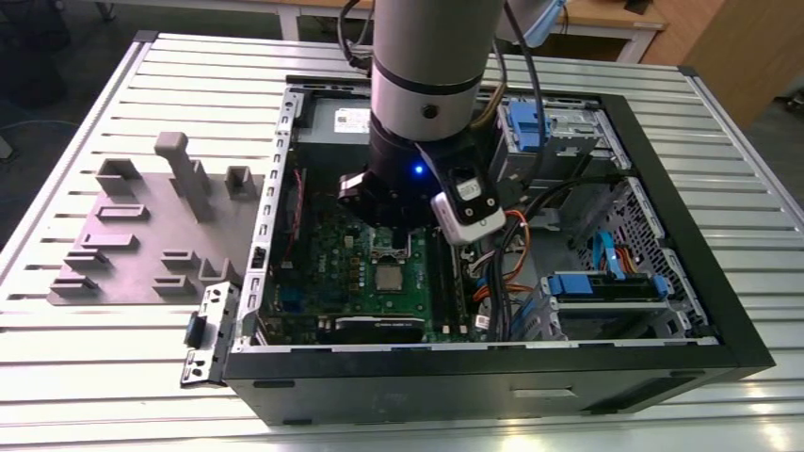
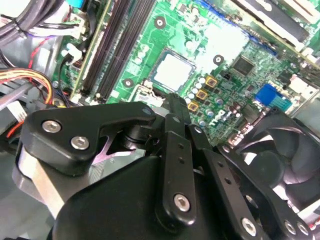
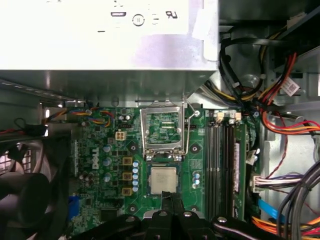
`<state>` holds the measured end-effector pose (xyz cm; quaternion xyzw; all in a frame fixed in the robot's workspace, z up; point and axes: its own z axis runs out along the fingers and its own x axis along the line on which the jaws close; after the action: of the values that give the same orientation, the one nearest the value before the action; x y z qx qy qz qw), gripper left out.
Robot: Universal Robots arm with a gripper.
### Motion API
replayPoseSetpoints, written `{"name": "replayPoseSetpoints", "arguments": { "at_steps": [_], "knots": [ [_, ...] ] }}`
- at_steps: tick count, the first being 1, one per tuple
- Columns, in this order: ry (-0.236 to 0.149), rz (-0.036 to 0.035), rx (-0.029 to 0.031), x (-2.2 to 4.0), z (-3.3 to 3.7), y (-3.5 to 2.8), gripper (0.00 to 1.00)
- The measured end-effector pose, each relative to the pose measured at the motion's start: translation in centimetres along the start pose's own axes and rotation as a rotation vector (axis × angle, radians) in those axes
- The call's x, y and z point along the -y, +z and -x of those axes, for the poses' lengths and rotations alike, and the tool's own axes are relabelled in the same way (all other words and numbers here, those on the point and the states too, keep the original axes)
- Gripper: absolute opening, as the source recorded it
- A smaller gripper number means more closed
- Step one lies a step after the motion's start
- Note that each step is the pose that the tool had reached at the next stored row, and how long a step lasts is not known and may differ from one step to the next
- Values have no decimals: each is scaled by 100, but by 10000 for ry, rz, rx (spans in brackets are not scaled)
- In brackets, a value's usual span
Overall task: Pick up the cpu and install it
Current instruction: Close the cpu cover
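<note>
The cpu appeared seated, the socket frame open and not yet latched, while the gripper hovered clenched and empty just beside it.

A small, flat, square cpu chip with a silvery metal top lies level and face up. It sits in its socket on the green circuit board, uncovered, just beside the raised silver socket frame, inside the open black computer case.

One computer case; one motherboard; one cpu; one socket frame; one fan; one robot arm; one gripper; one grey tray.
</note>
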<state>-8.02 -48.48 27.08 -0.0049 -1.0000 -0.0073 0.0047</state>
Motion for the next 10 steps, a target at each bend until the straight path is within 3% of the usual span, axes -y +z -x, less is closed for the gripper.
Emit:
{"name": "replayPoseSetpoints", "arguments": {
  "at_steps": [10],
  "knots": [
    [0,4,5,-2,1,-62,11]
  ]
}}
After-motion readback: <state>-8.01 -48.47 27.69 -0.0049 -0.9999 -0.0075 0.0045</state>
